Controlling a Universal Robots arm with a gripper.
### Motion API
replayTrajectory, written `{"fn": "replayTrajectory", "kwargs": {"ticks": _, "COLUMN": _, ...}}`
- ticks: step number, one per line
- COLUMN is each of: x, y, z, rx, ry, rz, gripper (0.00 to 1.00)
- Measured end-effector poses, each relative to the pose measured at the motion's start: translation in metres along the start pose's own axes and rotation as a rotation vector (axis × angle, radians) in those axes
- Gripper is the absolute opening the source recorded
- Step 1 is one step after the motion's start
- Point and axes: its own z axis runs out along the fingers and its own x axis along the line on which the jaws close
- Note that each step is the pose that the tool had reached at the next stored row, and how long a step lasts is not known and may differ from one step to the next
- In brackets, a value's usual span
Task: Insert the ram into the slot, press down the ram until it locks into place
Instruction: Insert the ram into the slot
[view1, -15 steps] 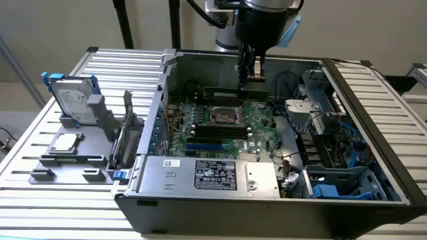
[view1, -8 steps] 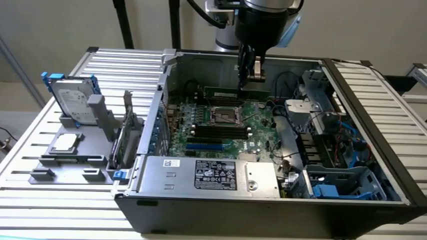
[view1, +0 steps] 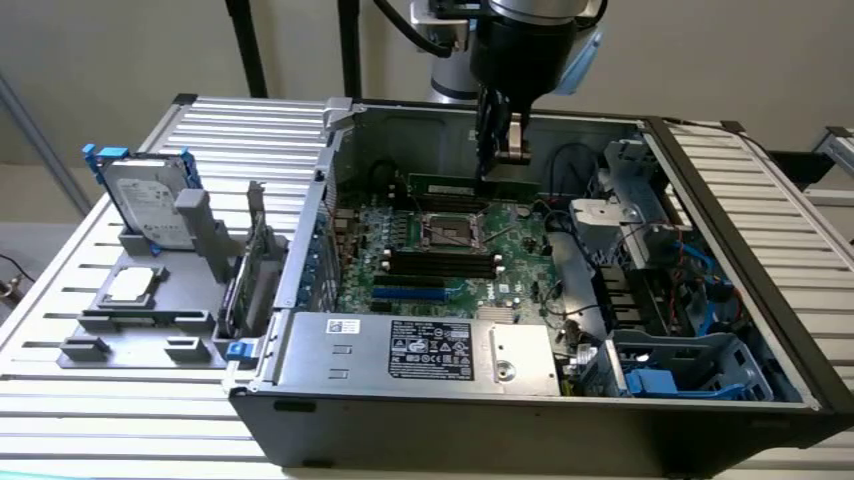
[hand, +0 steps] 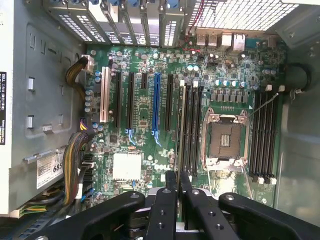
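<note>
My gripper (view1: 499, 160) hangs inside the open computer case, shut on the ram (view1: 447, 186), a thin green stick held level above the motherboard (view1: 514, 225). In the wrist view the ram (hand: 178, 130) appears edge-on as a thin line running out from between the black fingers (hand: 171, 187). It lies parallel to a group of long black slots (hand: 190, 125) with pale end clips, along that group's outer edge on the side away from the processor socket. In the exterior view these slots (view1: 441, 262) sit below the gripper. The ram is still in the air, apart from the slots.
The square processor socket (hand: 225, 140) lies between this group and a second group of black sockets (hand: 263, 135). A blue connector strip (hand: 156, 105) and expansion slots run alongside. Cable bundles (hand: 75, 160), the power supply (view1: 414, 350) and drive cages (view1: 654, 290) crowd the case walls.
</note>
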Motion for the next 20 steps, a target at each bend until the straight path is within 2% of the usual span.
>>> {"fn": "replayTrajectory", "kwargs": {"ticks": 2, "x": 0.0, "y": 0.0031, "z": 0.0032, "rx": 0.0094, "ry": 0.0003, "rz": 0.0, "gripper": 0.14}}
{"fn": "replayTrajectory", "kwargs": {"ticks": 5, "x": 0.0, "y": 0.0117, "z": 0.009, "rx": 0.0141, "ry": 0.0002, "rz": 0.001, "gripper": 0.14}}
{"fn": "replayTrajectory", "kwargs": {"ticks": 8, "x": 0.0, "y": 0.0173, "z": 0.0147, "rx": 0.0148, "ry": 0.0003, "rz": 0.002, "gripper": 0.14}}
{"fn": "replayTrajectory", "kwargs": {"ticks": 20, "x": -0.001, "y": 0.0253, "z": 0.0366, "rx": 0.0147, "ry": 0.0004, "rz": 0.002, "gripper": 0.14}}
